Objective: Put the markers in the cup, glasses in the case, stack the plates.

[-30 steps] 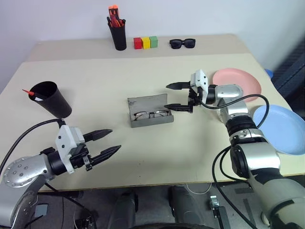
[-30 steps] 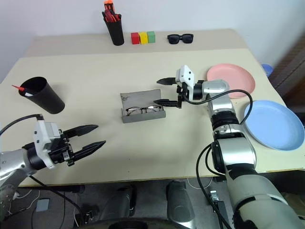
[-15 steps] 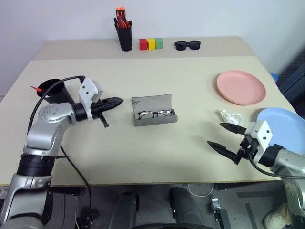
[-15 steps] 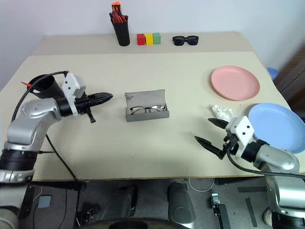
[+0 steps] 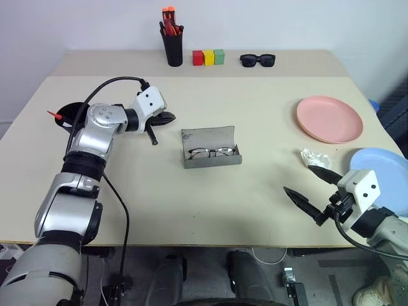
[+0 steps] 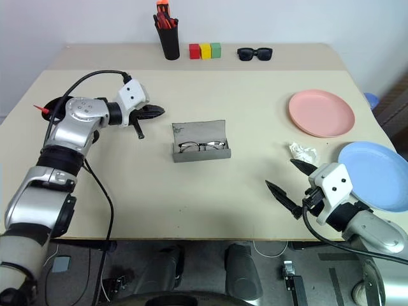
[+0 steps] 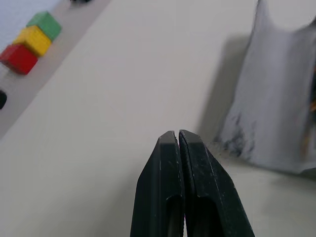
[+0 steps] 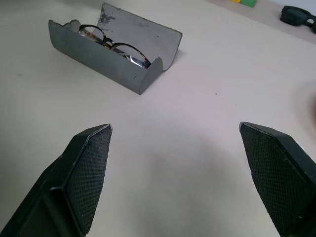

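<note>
A beige table bears the grey case, lid up, with the glasses inside. Left of the case, the black cup holds a red-tipped marker. Since a second ago the left gripper has pinched shut, empty, beside the case; the right gripper has drawn back, still wide apart. Right of the case lie two plates: pink, blue.

**A shiny silver robot with black pointy fingers**

The robot's arms are round and silver, made of shiny metal parts joined with black rings. Small screws dot the left shoulder piece. A white box sits on each wrist. Thin black cables loop out from both arms. The left gripper and the right gripper each have two black, pointed fingers with bumpy pads.
</note>
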Available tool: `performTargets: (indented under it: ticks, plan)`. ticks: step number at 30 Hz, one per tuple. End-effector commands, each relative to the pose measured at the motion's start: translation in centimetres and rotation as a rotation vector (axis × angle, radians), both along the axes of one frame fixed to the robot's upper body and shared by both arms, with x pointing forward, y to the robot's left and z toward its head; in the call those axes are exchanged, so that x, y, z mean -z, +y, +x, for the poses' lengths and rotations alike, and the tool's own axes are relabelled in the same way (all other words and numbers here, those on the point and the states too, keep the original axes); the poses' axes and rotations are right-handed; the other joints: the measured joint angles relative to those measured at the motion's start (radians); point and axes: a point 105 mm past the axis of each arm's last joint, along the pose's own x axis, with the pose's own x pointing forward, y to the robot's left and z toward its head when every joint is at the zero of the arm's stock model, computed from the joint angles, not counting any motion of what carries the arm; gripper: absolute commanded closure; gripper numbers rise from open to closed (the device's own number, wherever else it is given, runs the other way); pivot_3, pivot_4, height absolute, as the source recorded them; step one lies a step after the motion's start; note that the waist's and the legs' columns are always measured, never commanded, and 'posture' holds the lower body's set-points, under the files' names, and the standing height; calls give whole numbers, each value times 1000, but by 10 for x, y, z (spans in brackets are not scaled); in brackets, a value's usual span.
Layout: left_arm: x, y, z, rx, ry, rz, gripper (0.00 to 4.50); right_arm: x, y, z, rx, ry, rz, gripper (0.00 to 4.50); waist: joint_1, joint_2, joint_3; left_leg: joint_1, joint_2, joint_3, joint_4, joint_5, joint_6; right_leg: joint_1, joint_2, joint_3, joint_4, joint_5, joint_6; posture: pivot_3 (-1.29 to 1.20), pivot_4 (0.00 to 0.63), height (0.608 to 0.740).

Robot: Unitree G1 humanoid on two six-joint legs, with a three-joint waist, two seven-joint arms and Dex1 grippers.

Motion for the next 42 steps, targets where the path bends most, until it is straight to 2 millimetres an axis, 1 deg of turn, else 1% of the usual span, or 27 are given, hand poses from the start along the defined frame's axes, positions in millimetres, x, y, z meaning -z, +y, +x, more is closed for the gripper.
performTargets:
  ticks: [1,3,5,8,11,16,18,20,23,27,30,34,36,42]
  plan:
    - [-15,-3,11,-20,-77,61,4454,-11,9,-3,-14,-49,9,274,1,0,0,0,0,0,0,0,0,0,0,0,0,0,0,0,150,740]
    - [-12,-5,17,-56,-55,86,4454,-11,11,-3,-12,-50,14,274,2,-1,0,0,0,0,0,0,0,0,0,0,0,0,1,0,150,740]
    - [-9,-10,19,-47,-43,101,4454,-11,13,-3,-12,-52,20,274,1,-1,0,-1,0,0,0,0,0,0,0,0,0,0,2,0,150,740]
    - [-11,-17,22,-40,-72,126,4454,-10,14,-3,-9,-53,24,274,0,-1,0,0,0,0,0,0,0,0,0,0,0,0,2,0,150,740]
    - [-9,-24,22,-17,-69,150,4454,-9,15,-3,-9,-50,25,274,-2,-2,0,0,0,0,0,0,0,0,0,0,0,0,2,0,150,740]
    - [-5,-43,22,27,-76,192,4454,-9,21,-6,-56,-53,58,274,1,-2,0,-1,0,0,0,0,0,0,0,0,0,0,2,0,150,740]
    - [-3,-45,22,28,-73,202,4454,-11,24,-9,-98,-72,64,274,0,-2,0,-1,0,0,0,0,0,0,0,0,0,0,2,0,150,740]
    - [-1,-45,22,32,-68,205,4454,-9,25,-12,-130,-68,50,274,-1,-2,0,-1,0,0,0,0,0,0,0,0,0,0,2,0,150,740]
    - [0,-48,21,37,-57,203,4454,-3,24,-14,-153,-51,24,274,-3,-2,0,-1,0,0,0,0,0,0,0,0,0,0,2,0,150,740]
    - [9,-54,18,55,-14,189,4454,-1,21,-14,-155,-53,27,274,-1,-2,0,0,0,0,0,0,0,0,0,0,0,0,3,0,150,740]
    - [15,-61,11,112,40,149,4454,1,20,-14,-158,-49,28,274,0,-2,0,-1,0,0,0,0,0,0,0,0,0,0,2,0,150,740]
    - [9,-71,-4,241,168,39,4454,2,18,-13,-160,-49,31,274,-1,-2,0,0,0,0,0,0,0,0,0,0,0,0,2,0,150,740]
    - [7,-70,-12,293,235,18,4454,2,17,-12,-158,-50,31,274,-3,-2,0,0,0,0,0,0,0,0,0,0,0,0,2,0,150,740]
    - [5,-71,-34,459,342,1,4454,5,14,-8,-147,-47,42,274,-4,-2,0,0,0,0,0,0,0,0,0,0,0,0,2,0,150,740]
